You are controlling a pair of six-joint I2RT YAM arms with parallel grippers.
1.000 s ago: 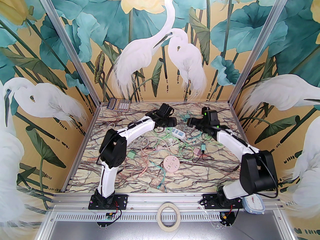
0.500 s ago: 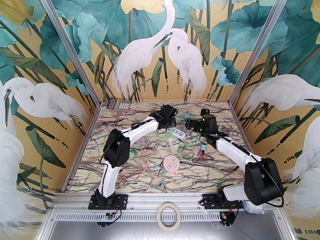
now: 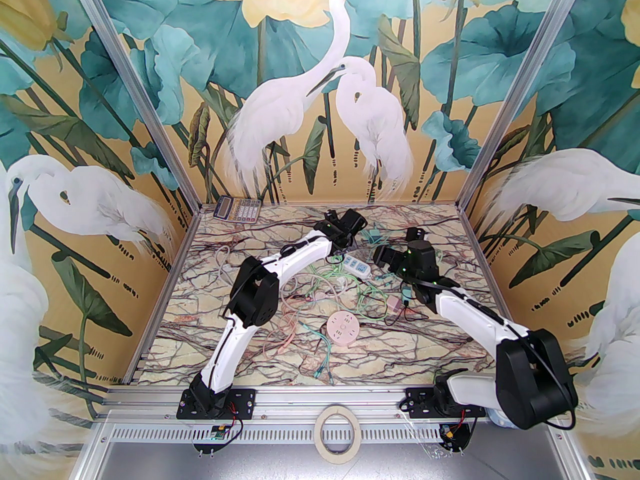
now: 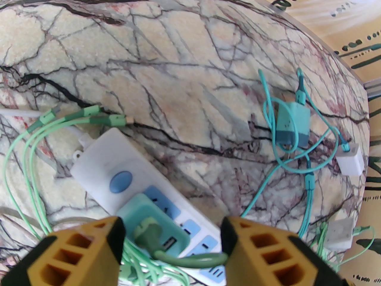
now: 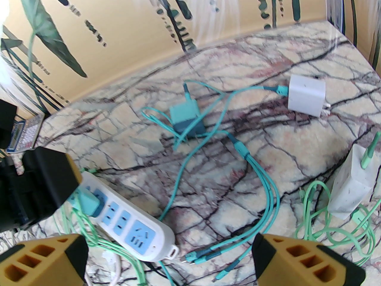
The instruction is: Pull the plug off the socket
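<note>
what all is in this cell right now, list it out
strip: 1, white with blue sockets, back middle of table
plug: 1, teal, in the strip
teal charger: 1, teal, loose behind the strip
white chargers: 2, white, loose beside the teal charger
round socket: 1, pink, table middle
pink charger: 1, pink, right of the round socket
cables: several, green, teal and pink, tangled around the strip
calculator: 1, grey, back left corner
tape roll: 1, beige, front rail between the bases
left claw: 1, yellow and black, open either side of the plug
right claw: 1, yellow and black, open over the strip's end
</note>
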